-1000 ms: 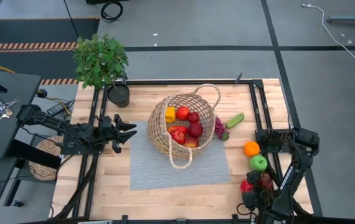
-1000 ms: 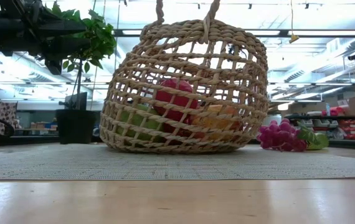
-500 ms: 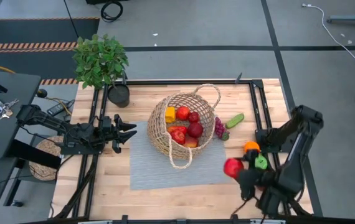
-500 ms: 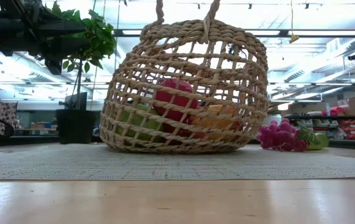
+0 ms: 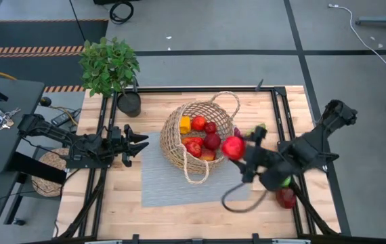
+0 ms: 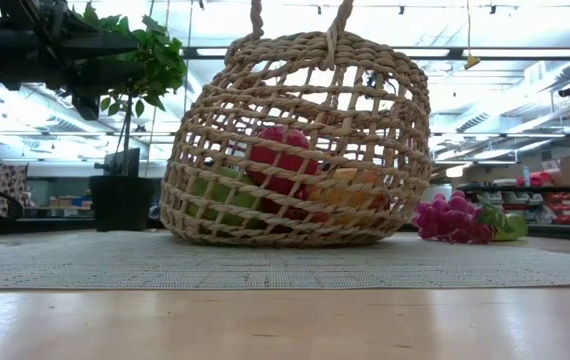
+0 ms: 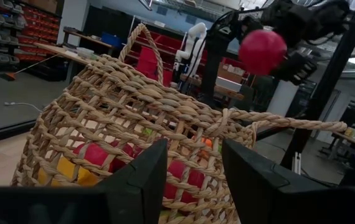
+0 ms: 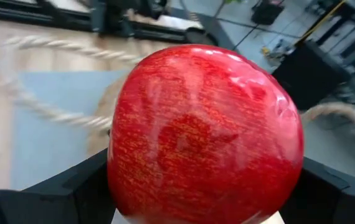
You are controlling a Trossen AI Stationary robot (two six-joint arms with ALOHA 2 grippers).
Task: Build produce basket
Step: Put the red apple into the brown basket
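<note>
My right gripper [image 5: 237,150] pinches a red apple [image 5: 233,148] at the wicker basket's [image 5: 173,125] right rim, opening leftward; left gripper [image 5: 135,144] half-spread.

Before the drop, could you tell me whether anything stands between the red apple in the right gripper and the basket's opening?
Nothing visible does. The right gripper holds the red apple just beside the basket rim, with open air between.
</note>
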